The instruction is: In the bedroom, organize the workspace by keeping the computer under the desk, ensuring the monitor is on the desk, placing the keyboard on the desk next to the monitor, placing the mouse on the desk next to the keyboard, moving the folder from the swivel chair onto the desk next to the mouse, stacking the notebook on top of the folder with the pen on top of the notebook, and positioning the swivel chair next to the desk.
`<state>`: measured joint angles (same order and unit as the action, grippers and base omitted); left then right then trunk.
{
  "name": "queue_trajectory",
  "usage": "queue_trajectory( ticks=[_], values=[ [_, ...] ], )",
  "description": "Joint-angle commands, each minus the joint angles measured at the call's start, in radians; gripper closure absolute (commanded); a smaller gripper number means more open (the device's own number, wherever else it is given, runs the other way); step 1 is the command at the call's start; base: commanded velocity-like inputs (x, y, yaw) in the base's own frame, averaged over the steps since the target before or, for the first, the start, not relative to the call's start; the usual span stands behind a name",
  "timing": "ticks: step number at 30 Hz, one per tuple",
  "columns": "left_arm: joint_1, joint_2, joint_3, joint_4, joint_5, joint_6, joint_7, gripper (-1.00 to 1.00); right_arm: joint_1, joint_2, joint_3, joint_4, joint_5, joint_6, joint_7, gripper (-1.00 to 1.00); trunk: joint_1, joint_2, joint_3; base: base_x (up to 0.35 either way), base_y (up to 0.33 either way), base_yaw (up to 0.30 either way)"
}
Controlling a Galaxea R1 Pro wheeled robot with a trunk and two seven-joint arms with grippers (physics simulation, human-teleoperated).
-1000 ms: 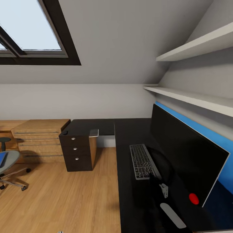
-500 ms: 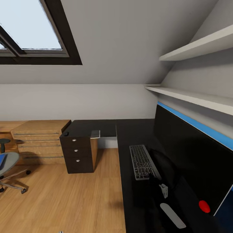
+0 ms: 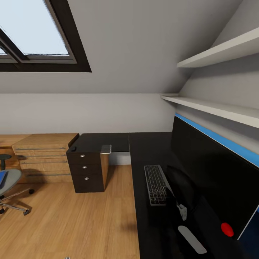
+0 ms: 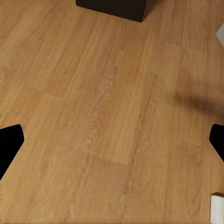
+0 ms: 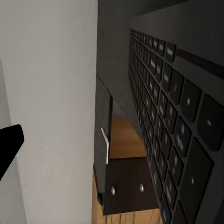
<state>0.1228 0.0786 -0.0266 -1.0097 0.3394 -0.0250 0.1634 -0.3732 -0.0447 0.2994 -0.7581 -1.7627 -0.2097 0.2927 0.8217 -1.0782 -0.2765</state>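
No legible text anywhere.

1. This is an attic room at home, fitted out as a workspace: the ceiling slopes, with a dark-framed skylight set in it.
2. A long black surface runs along the wall, with a blue back panel.
3. On it stand a monitor and a keyboard.
4. A grey swivel chair stands on the wood plank floor.
5. A black drawer unit and a wooden chest give storage, as do two white wall shelves.
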Motion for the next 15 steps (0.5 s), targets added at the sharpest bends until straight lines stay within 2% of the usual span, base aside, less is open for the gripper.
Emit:
queue_trajectory(
  ticks=[1,13,15],
  values=[
    [0.000,0.001,-0.003,-0.001,0.009,-0.003,0.005,-1.00,-0.001,-0.001,0.007,0.000,-0.011,-0.008,0.005,-1.00,0.000,-0.001,-0.001,0.000,0.000,0.000],
    [0.000,0.001,0.000,-0.005,0.011,0.000,0.004,-1.00,-0.001,-0.003,0.006,0.000,-0.011,-0.008,0.005,-1.00,0.000,-0.001,-0.001,0.000,0.000,0.000],
    [0.000,0.000,0.000,-0.005,0.012,0.000,0.005,-1.00,-0.001,-0.003,0.006,0.000,-0.011,-0.008,0.005,-1.00,0.008,-0.015,-0.007,0.000,0.000,0.000]
  ],
)
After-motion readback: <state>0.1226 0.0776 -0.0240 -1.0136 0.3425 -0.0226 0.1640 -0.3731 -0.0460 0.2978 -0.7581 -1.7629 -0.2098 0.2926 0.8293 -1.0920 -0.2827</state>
